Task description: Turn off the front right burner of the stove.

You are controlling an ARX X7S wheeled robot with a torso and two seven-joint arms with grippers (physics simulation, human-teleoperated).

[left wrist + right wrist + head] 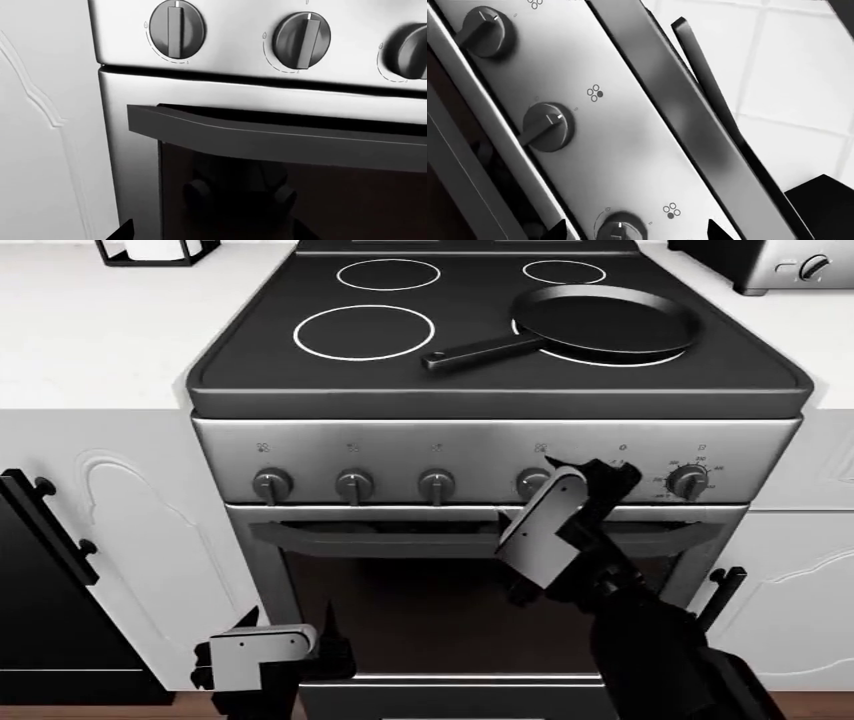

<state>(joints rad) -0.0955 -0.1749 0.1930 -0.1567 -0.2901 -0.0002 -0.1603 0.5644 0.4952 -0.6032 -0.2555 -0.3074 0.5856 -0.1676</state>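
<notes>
The front right burner (617, 340) is marked on the stove (501, 390) hob under the pan (607, 320); its knob (533, 481) is judged to sit on the panel directly ahead of the right gripper (577, 490), raised just before it, fingers apparently parted. The left gripper (287, 640), also seemingly open, is held low by the oven door, farther off.

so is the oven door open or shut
Shut. The oven door sits flush under the knob panel, its dark handle running level across the top, with no gap into the oven visible.
</notes>
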